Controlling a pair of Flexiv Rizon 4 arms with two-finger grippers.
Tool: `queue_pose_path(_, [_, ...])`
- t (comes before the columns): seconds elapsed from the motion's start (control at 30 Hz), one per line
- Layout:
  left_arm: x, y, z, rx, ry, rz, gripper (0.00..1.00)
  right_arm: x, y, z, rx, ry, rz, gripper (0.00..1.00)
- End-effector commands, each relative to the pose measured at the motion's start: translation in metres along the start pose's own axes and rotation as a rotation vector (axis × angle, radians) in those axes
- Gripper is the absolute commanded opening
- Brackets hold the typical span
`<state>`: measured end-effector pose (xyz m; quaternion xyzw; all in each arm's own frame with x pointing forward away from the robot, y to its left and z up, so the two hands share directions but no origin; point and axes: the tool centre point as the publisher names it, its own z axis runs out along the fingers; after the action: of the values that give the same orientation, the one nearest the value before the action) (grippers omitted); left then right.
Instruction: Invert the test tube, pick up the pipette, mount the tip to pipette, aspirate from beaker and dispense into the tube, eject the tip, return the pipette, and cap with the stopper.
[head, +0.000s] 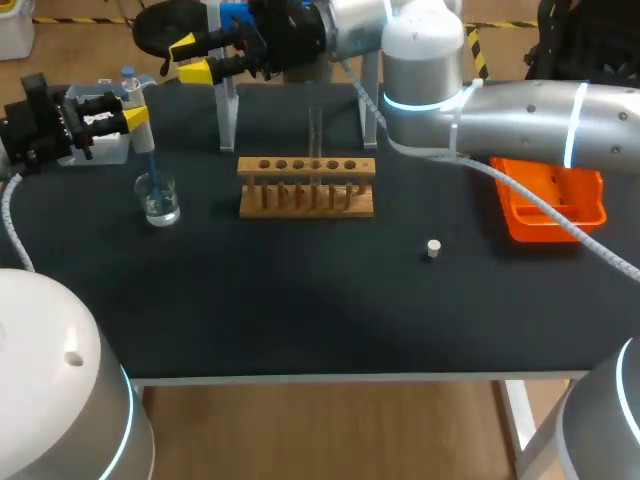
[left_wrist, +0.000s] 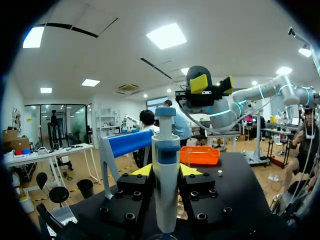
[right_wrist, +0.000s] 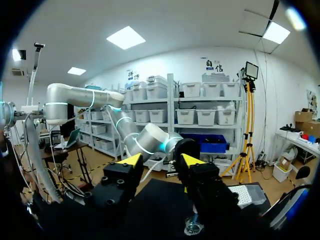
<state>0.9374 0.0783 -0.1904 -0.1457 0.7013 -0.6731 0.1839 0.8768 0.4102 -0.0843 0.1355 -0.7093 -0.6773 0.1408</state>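
Observation:
My left gripper (head: 133, 103) at the table's far left is shut on the pipette (head: 141, 128). Its blue tip (head: 151, 165) reaches down into the small glass beaker (head: 159, 201). In the left wrist view the pipette (left_wrist: 166, 180) stands upright between the yellow-tipped fingers (left_wrist: 141, 170). The clear test tube (head: 315, 130) stands upright in the wooden rack (head: 306, 188). The white stopper (head: 433, 249) lies on the mat right of the rack. My right gripper (head: 192, 58) hangs above the back left, fingers apart with nothing between them; in its own view, my right gripper (right_wrist: 162, 162) is empty.
The pipette stand (head: 229, 100) with its blue holder stands behind the rack, below my right gripper. An orange tray (head: 553, 200) sits at the right, under my right arm. A tip box (right_wrist: 247, 195) lies at the far left, near my left gripper.

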Motion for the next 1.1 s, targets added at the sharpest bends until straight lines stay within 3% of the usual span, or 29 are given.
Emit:
queue_pose_path(0.03, [0.000,0.001,-0.001,0.003,0.002,0.001,0.00,-0.010,-0.001,0.008,0.008,0.049,-0.005,0.00])
queue_pose_path(0.37, [0.000,0.001,-0.001,0.003,0.002,0.001,0.00,-0.018,0.001,0.021,0.006,-0.093,-0.024,0.00])
queue_pose_path(1.1, [0.000,0.001,-0.001,0.003,0.002,0.001,0.00,-0.047,-0.001,0.053,0.028,-0.255,-0.009,0.00])
